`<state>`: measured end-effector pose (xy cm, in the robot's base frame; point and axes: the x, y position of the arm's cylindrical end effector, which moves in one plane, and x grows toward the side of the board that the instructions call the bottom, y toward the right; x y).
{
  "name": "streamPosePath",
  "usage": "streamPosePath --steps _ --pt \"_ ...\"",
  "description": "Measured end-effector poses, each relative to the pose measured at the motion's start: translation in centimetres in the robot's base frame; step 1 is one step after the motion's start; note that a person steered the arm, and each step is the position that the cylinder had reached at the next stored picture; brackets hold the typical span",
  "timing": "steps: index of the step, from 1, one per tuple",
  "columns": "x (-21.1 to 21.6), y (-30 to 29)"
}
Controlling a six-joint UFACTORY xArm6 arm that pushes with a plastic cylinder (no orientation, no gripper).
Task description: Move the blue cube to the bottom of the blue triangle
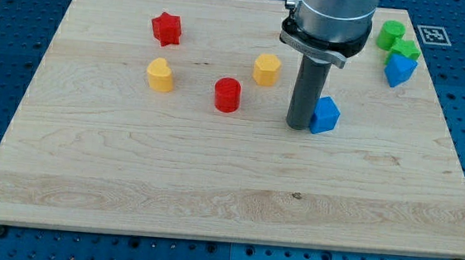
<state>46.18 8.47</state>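
1. Blue cube [326,115]: sits right of centre on the wooden board [211,195], touching or just beside the rod's lower end on the rod's right side.
2. Tip [301,127]: planted at the cube's left face, at board level; contact looks made but a hairline gap cannot be ruled out.
3. No jaws on this rig: nothing to open or close, nothing held. Plain rod, pushes only.
4. Blue triangle [400,70]: near the board's upper right edge, just below the two green blocks [391,33] [405,50]. Well apart from the cube, up and to the right.
5. Handling guess: small rigid block, light, probably plastic on smooth wood. Slides easily, no flex, not fragile. Likely to spin if pushed off-centre.
6. Where to press: middle of a flat face, low down, not on a corner. Current left-face contact suits a rightward shove.
7. Goal spot: bare board just under the triangle toward the view's bottom. Needs rightward travel plus a little upward.
8. Risk: overshoot nudges the triangle or the greens; short, centred pushes advised.
9. Red star [166,28], yellow heart-like block [160,74], red cylinder [228,95], yellow hexagon [266,69]: all left of the rod, out of the path.
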Motion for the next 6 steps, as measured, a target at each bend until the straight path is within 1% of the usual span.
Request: streamPosePath --steps 2,3,4,6 --pt "-1.4 2.8" --pt "-3.6 3.4" --pt "-4.6 4.5" --pt "-1.2 5.2"
